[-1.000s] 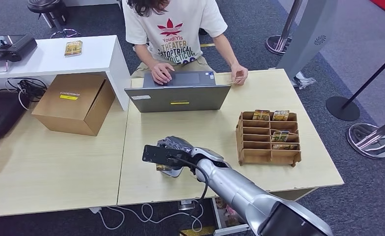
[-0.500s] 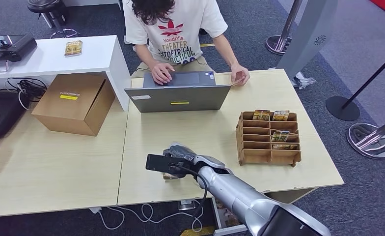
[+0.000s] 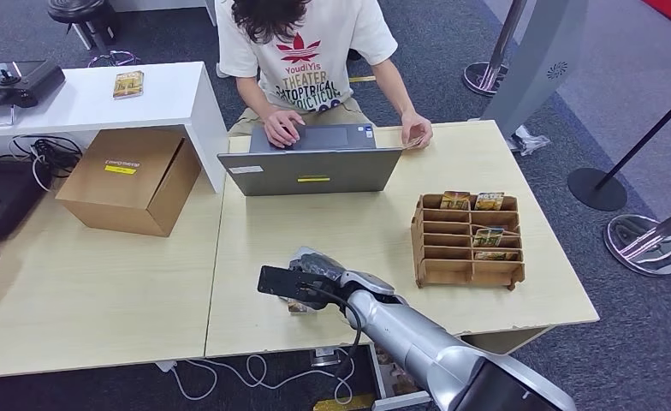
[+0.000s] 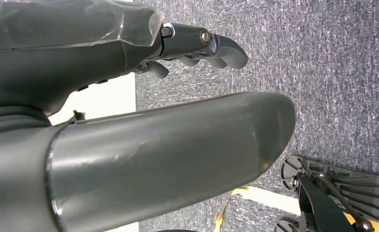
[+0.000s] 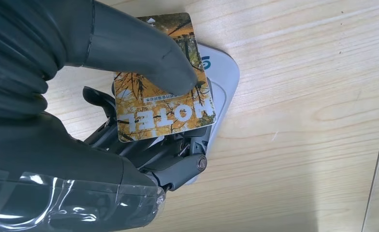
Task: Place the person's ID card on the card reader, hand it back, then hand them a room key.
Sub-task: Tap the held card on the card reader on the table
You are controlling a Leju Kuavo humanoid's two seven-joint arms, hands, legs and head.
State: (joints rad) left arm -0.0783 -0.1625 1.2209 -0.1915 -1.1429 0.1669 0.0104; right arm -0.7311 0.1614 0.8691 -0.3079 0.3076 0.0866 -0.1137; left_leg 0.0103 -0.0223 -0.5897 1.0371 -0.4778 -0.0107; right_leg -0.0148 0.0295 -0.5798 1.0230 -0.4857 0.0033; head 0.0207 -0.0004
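My right hand (image 3: 308,272) is low over the near part of the table and pinches a card (image 5: 166,92) printed with yellow trees and the word HOTEL between thumb and fingers. The card lies over the white card reader (image 5: 225,77), which sits on the wood; whether it touches the reader I cannot tell. In the head view a small corner of the card (image 3: 296,306) shows under the hand. My left hand (image 4: 187,46) hangs over grey carpet, fingers open and holding nothing. The person (image 3: 306,51) sits behind a laptop, one hand (image 3: 416,133) holding a small card at the table's far edge.
A grey laptop (image 3: 311,167) stands open at the far side. A cardboard rack (image 3: 467,240) with several cards stands to the right. A cardboard box (image 3: 131,180) and a white shelf (image 3: 92,98) are at the left. Bare wood (image 3: 349,231) lies between the laptop and my hand.
My right hand has drawn slightly toward the near table edge and to the right, with the card still in it. The person's hand at the far edge shifted a little.
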